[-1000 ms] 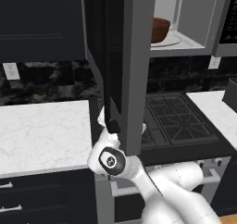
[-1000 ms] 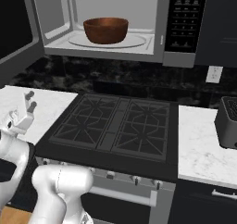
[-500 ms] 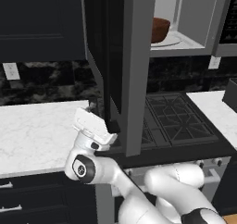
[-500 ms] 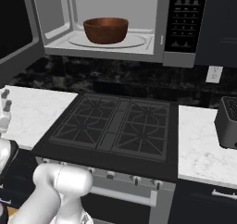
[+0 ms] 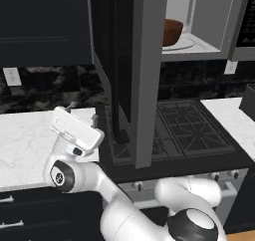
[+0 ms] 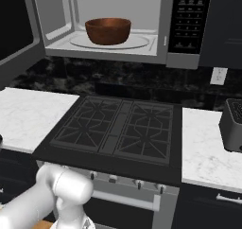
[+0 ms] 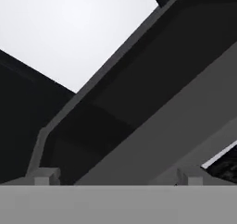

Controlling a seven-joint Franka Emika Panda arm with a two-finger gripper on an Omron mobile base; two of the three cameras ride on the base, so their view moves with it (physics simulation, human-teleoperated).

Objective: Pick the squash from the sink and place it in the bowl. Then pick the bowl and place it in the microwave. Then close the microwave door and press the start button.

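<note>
The gripper point(image 5: 82, 111) stands over the white counter point(image 5: 25, 140), left of the stove point(image 5: 184, 135), fingers up and spread apart, holding nothing. The microwave door point(image 5: 132, 70) hangs open, swung outward, just right of the gripper and reaching above it; in the hand view its grey frame point(image 7: 152, 102) crosses diagonally close ahead of the fingertips point(image 7: 44, 176). The bowl point(image 6: 108, 30) sits on the turntable point(image 6: 137, 42) inside the microwave point(image 6: 118, 24), far right of and above the gripper. Whether the squash lies in the bowl cannot be told.
</note>
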